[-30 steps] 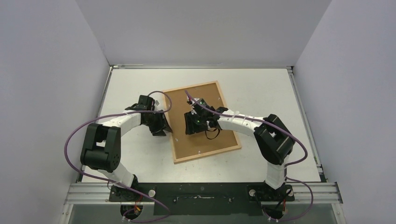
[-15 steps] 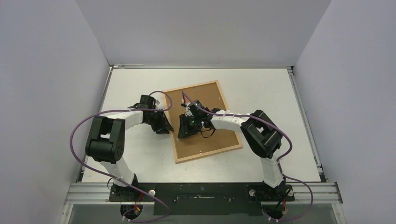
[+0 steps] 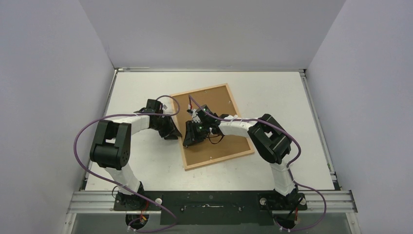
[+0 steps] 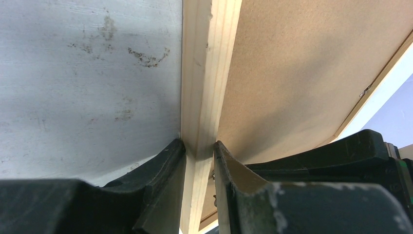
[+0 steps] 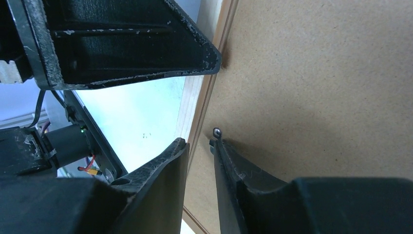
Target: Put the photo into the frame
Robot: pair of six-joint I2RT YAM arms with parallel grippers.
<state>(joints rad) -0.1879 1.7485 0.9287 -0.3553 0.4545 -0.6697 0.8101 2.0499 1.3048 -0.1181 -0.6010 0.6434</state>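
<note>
The frame (image 3: pixel 213 160) lies back-up on the table, its brown backing board (image 3: pixel 221 109) facing me. The photo is hidden. My left gripper (image 3: pixel 171 132) is shut on the frame's left pale-wood bar (image 4: pixel 207 73), one finger on the table side and one on the board side. My right gripper (image 3: pixel 190 138) is over the same left edge, just right of the left gripper. Its jaws stand a narrow gap apart over the bar's inner lip (image 5: pixel 202 117). A small metal tab (image 5: pixel 215 131) on the board touches its right fingertip (image 5: pixel 219 151).
The white table (image 3: pixel 141 97) is walled on the left, back and right. The two grippers sit very close together at the frame's left edge. The left gripper's body (image 5: pixel 122 44) fills the upper left of the right wrist view.
My right gripper has moved left across the backing board to the frame's left edge. My left gripper has closed in on that edge. The frame has shifted slightly.
</note>
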